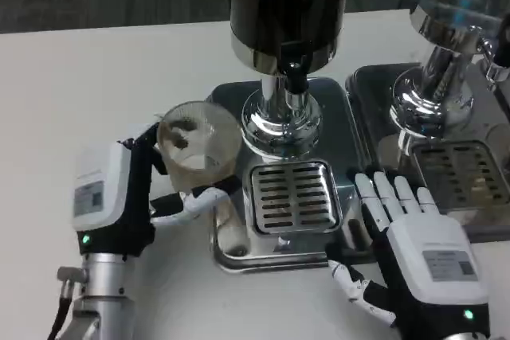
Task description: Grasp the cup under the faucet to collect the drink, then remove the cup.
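Note:
A clear plastic cup (198,142) is held upright in my left hand (127,197), whose fingers wrap around its lower part. The cup stands left of the drip grate (291,195), over the left edge of the steel base, not beneath the faucet (296,77). My left hand's dark fingertips show through the cup's clear wall. The black faucet nozzle hangs from the dark dispenser tank (288,5) above the grate. My right hand (406,248) lies flat on the table to the right of the grate, fingers stretched out and apart, holding nothing.
A second dispenser (446,61) with its own chrome column and drip tray (454,173) stands at the right, close to my right hand's fingertips. White table (80,85) extends to the left and back of the machines.

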You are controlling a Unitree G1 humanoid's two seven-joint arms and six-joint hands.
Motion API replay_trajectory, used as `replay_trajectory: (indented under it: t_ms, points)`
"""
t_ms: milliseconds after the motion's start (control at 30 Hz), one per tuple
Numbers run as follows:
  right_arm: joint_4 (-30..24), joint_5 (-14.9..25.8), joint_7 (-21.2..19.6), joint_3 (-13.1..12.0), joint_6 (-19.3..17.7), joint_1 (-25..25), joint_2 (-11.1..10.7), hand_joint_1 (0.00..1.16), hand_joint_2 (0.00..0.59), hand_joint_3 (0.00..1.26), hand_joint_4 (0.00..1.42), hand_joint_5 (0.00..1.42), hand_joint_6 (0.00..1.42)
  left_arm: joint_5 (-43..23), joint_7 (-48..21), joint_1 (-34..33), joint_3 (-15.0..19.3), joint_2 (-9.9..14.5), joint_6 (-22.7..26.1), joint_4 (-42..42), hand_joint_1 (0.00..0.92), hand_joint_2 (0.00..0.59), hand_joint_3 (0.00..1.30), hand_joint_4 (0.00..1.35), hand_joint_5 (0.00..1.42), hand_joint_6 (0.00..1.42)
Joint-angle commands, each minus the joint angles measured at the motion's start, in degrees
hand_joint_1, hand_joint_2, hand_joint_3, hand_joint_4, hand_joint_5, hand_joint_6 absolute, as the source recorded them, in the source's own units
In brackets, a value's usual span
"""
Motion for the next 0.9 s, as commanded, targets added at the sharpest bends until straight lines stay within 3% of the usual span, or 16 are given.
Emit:
replay_trajectory:
  t_ms: [33,367,900]
  points:
    - [-0.22,0.13,0.07,-0.07,0.4,0.0,0.5,0.25,0.43,0.03,0.0,0.0,0.0,0.46,-1.56,-1.78,-1.09,-1.65,-0.91,-0.79,0.613,0.036,0.55,0.69,0.86,1.07]
    - [-1.38,0.45,-0.66,-0.8,0.34,1.34,1.37,0.26,0.437,0.03,0.0,0.0,0.0,1.01,-3.59,-4.62,-2.95,-3.42,-0.16,2.03,0.608,0.031,0.55,0.69,0.86,1.07]
    - [-3.34,0.12,-1.04,-1.17,0.23,2.9,1.73,0.27,0.434,0.03,0.0,0.0,0.0,1.96,-8.55,-13.54,-7.0,-9.18,2.98,11.9,0.623,0.027,0.56,0.71,0.88,1.09]
